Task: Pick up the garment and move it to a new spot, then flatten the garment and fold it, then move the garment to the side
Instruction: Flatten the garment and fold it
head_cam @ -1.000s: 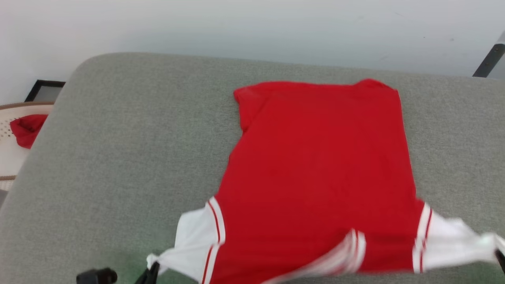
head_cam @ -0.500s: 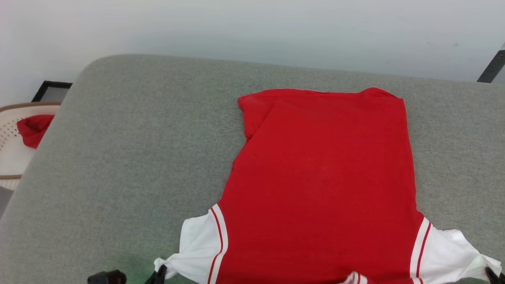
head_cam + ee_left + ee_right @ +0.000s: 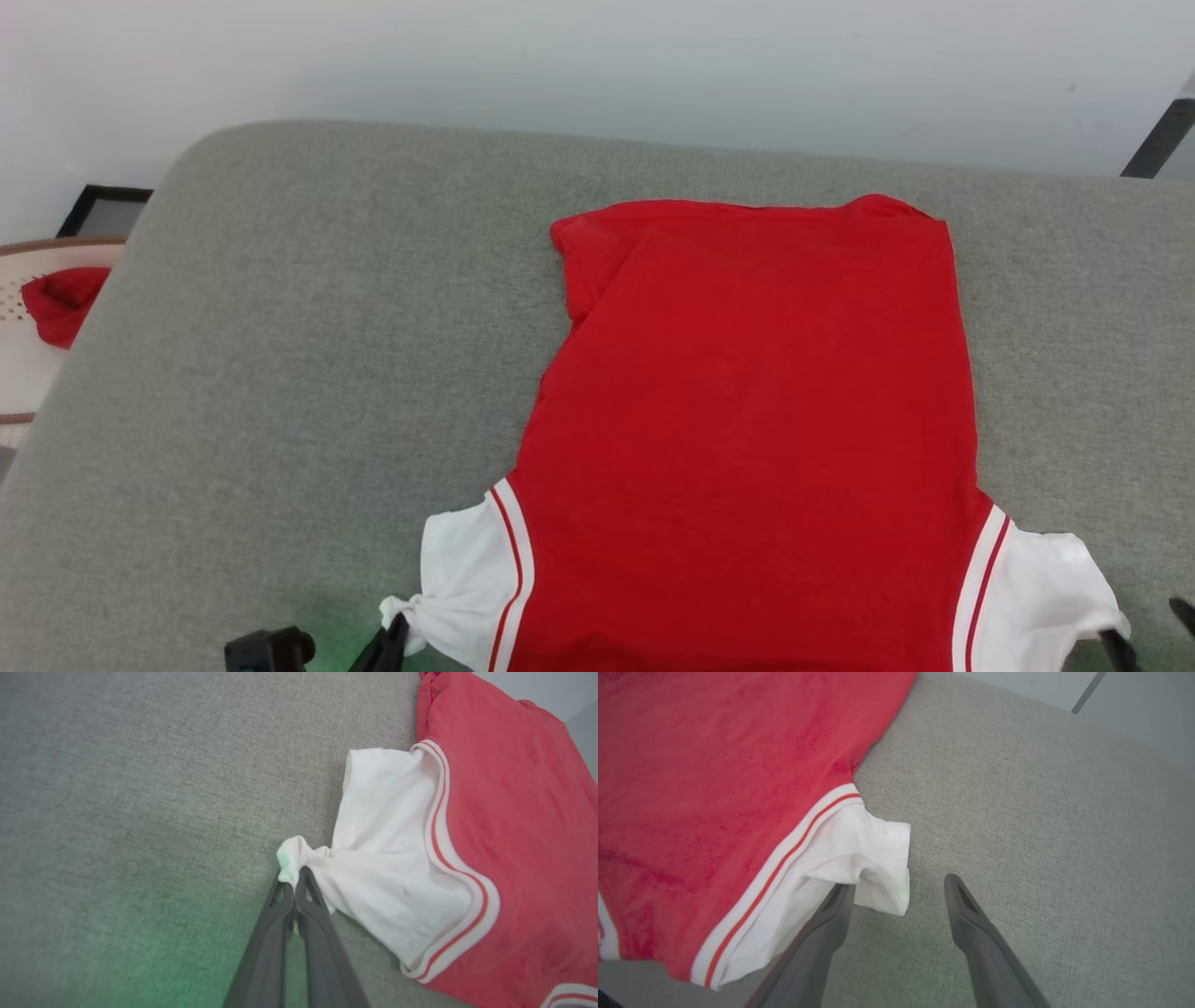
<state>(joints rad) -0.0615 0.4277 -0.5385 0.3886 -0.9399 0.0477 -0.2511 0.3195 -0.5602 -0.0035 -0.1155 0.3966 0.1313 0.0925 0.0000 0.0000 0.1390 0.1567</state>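
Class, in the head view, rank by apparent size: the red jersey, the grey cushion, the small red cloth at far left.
Largest: grey cushion.
Then: red jersey.
Smallest: small red cloth; it sits beyond the cushion's edge, so its true size is unsure.

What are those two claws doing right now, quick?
Left gripper: closed, pinching the garment by a white sleeve.
Right gripper: open, holding nothing; the other sleeve lies beside it.
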